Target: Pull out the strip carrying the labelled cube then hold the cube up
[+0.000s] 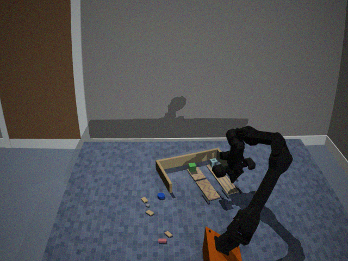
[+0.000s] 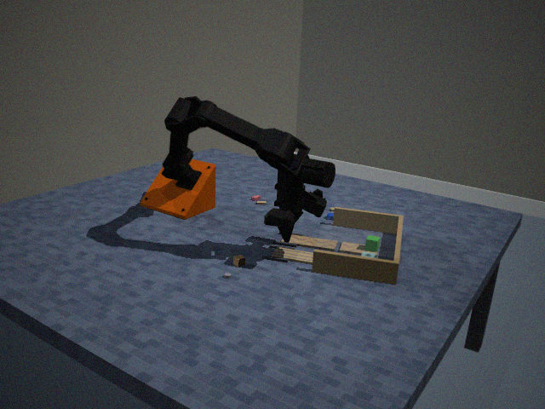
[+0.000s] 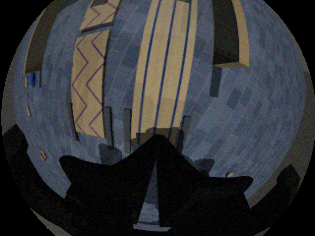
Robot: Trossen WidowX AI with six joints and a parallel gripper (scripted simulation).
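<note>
The striped strip [image 1: 225, 184] [image 2: 296, 255] [image 3: 164, 64] looks unbroken, with blue lines along it. A light-blue cube [image 1: 213, 161] [image 2: 369, 254] with a mark on top is at its far end. The zigzag strip [image 1: 208, 189] [image 2: 314, 241] [image 3: 90, 84] is in two pieces with a gap across it; a green cube [image 1: 192, 167] [image 2: 372, 243] stands on its far piece. My gripper [image 1: 232, 181] [image 2: 287, 239] [image 3: 157, 138] is shut and empty, pointing down above the near end of the striped strip. The fingers hide part of that end in the wrist view.
A low three-sided wooden wall [image 1: 163, 176] [image 2: 352, 267] surrounds the far parts of the strips. Dark rails flank their near ends. A blue disc [image 1: 161, 196] [image 2: 329, 216], a red block [image 1: 162, 241] and several wooden pieces lie left; a brown cube [image 2: 238, 261] lies right of the strips.
</note>
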